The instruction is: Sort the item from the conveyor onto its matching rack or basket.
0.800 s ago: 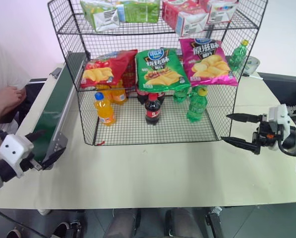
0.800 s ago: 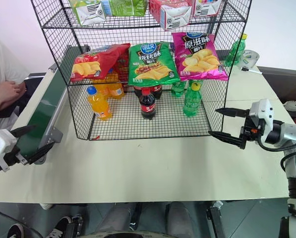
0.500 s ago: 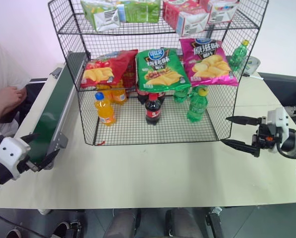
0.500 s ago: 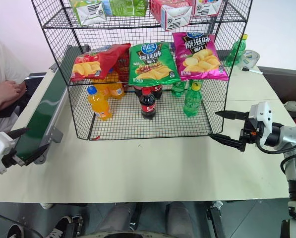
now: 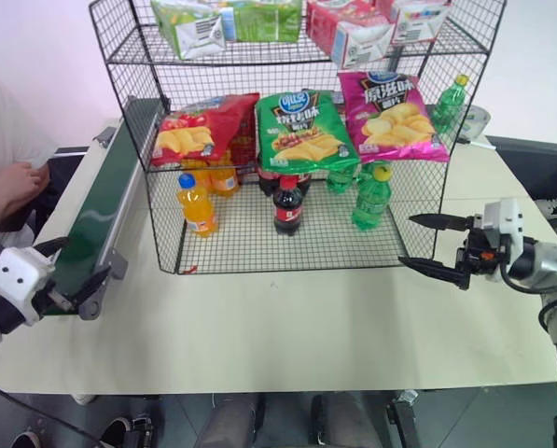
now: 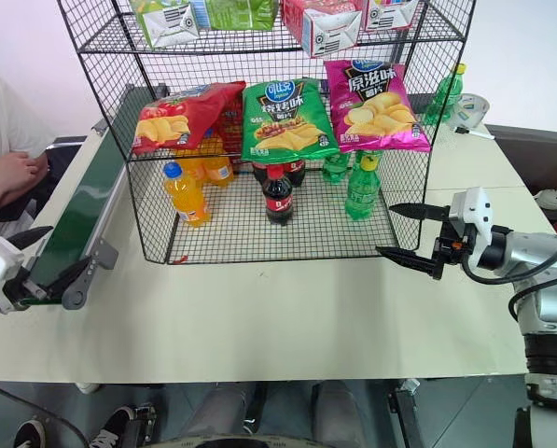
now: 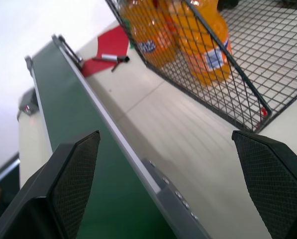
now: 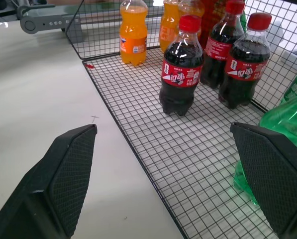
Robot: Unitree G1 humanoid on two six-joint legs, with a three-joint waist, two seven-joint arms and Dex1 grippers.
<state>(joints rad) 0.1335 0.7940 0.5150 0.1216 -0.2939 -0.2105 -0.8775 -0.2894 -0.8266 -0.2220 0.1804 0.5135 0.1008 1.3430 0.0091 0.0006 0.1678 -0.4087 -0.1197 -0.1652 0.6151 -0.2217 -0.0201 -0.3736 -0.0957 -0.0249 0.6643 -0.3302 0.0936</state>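
Entry: red potato-chip bag [image 5: 203,131], glossy, lying tilted on the middle tier of the black wire rack [image 5: 129,84], at the 9 o'clock end of a row with a green chip bag [image 5: 304,131] beside it and a pink chip bag [image 5: 392,117] at the 3 o'clock end. Below them, on the rack's floor: orange drink bottles [image 5: 197,203], cola bottles [image 8: 181,72], green bottles [image 5: 371,198]. Top tier: boxed cartons [image 5: 348,30]. The conveyor [image 5: 105,201] runs along the desk [image 5: 287,327] at 9 o'clock of the rack; what we see of its dark green belt carries nothing. A person's hand [image 5: 12,187] rests beyond the belt's far side. Left claw [image 5: 68,269]: fingers spread wide, nothing between them, hovering just at the near end bracket of the conveyor. Right claw [image 5: 429,245]: fingers likewise spread and bare, held level over the desk near the rack's near corner at 3 o'clock. We judge the red bag already sorted onto its matching tier, both claws free, so the step in hand is either the close of this placement or the wait for another item. The next move, in our estimate, calls for holding the left claw ready over the belt end, and keeping both claws off the mesh.
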